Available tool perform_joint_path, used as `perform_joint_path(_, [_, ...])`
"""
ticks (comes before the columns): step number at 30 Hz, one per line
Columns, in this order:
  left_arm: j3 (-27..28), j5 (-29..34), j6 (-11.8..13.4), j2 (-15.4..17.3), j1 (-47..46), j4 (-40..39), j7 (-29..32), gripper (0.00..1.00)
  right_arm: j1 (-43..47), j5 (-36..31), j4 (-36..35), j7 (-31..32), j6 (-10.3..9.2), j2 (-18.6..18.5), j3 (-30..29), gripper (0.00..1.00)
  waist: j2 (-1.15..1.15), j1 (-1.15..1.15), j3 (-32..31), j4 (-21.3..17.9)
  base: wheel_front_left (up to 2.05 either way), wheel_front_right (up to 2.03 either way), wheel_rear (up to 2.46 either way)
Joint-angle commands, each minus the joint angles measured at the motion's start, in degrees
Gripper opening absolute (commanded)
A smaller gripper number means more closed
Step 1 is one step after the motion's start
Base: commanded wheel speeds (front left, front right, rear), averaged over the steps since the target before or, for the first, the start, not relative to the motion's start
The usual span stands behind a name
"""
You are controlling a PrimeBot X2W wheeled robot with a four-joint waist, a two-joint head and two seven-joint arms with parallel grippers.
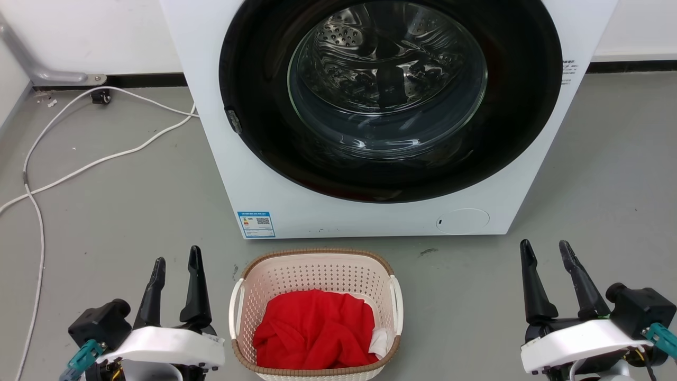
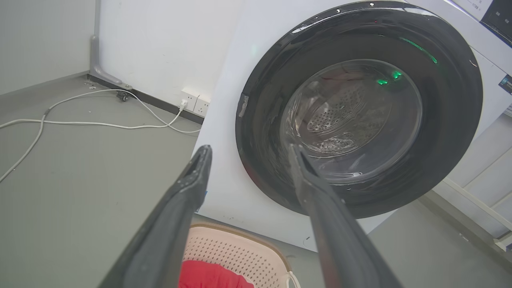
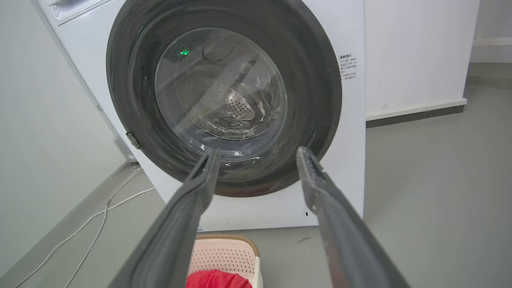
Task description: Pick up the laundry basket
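Laundry basket (image 1: 312, 272) first: it sits on the floor (image 1: 132, 222) right in front of the washer (image 1: 344, 219), between the two arms, with a red cloth (image 1: 314, 328) bundled in its bottom. Nothing has hold of it yet.

From where I stand, the step in hand looks like the approach. To do it well, I'd say both arms need to come in and down evenly, the right one covering more ground. Each tool should close on its white handle or under the brown rim (image 1: 317, 252), not on the perforated wall. Lifting both sides together should keep the laundry basket level, so the cloth stays in and the washer isn't bumped.

The left tool (image 1: 177, 255) hangs near the left handle (image 1: 236, 307), parted fully, empty and touching nothing. The right tool (image 1: 543, 243) is parted about as wide and is also empty, but it stands well apart from the right handle (image 1: 395, 304).
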Motion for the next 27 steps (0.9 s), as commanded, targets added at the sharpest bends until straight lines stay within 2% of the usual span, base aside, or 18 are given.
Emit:
perform_joint_path(1, [-0.04,1.4,0.05,0.27,0.25,-0.38,-0.48,1.0,0.26,-1.55,-0.79,-0.54,0.0,-0.18,0.15,1.0,0.0,0.0,-0.01,0.01,0.0,0.0,0.0])
perform_joint_path(13, [-0.44,7.74,0.27,0.28,0.88,-0.6,-2.07,1.0,1.05,-8.41,-1.63,-2.1,0.0,-0.18,0.25,1.0,0.0,0.0,-0.07,0.15,0.0,0.0,0.0])
perform_joint_path(27, [-0.7,14.64,0.76,0.31,1.63,-1.02,-3.72,1.0,1.74,-12.92,-1.92,-3.69,-0.01,-0.19,-0.53,1.0,0.0,0.0,-0.14,0.1,0.0,0.0,0.0])
